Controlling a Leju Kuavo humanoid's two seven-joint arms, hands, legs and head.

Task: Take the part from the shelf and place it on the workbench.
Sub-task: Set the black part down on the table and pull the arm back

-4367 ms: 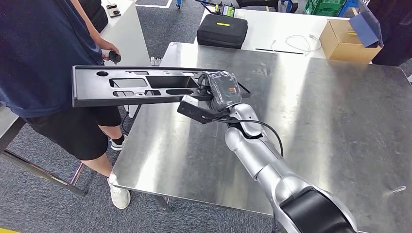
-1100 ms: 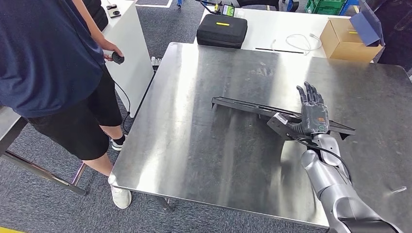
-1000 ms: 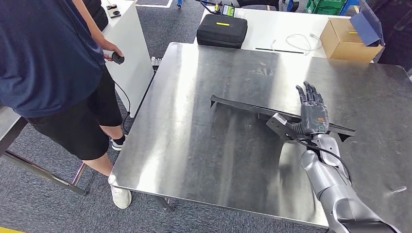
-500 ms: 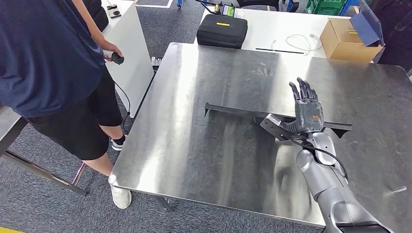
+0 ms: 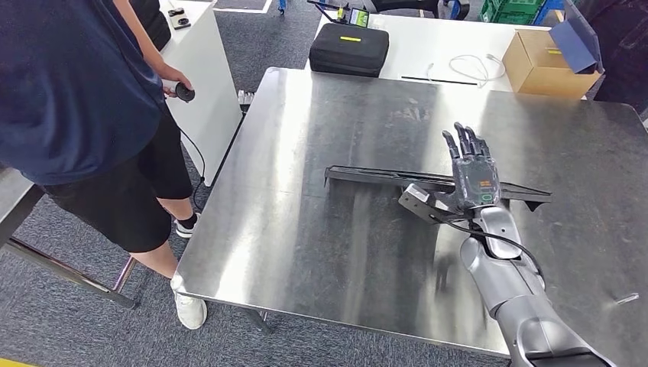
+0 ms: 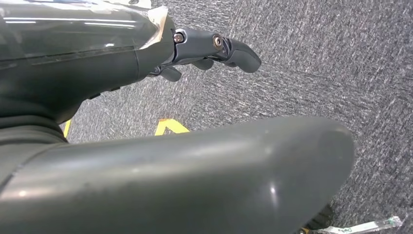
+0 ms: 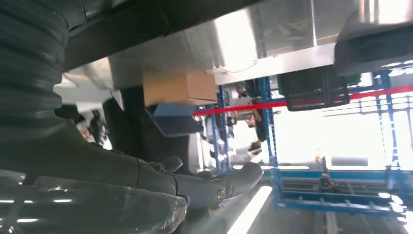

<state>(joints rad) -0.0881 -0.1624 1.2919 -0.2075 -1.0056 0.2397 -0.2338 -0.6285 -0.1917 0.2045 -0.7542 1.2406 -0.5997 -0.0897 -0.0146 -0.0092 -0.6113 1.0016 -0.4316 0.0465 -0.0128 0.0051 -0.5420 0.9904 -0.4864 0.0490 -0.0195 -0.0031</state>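
Long black slotted plastic part (image 5: 367, 177) lowered from mid-air onto the steel workbench (image 5: 321, 229), now lying flat, right hand (image 5: 474, 180) released, fingers extended above it, shifted rightward.

Right arm (image 5: 508, 287): silver, smooth rounded segments, dark band near the bottom edge of the head view. Thin black cable (image 5: 489, 233) loops along the wrist. Flat black camera block (image 5: 416, 203) juts from the wrist. Right hand (image 5: 472, 174): dark grey back plate with a small orange and green marking, black fingers (image 5: 461, 141). Left hand (image 6: 204, 48): dark grey fingers with two bright screws at a knuckle, clear glossy cover on the back, thick grey thumb (image 6: 195, 180).
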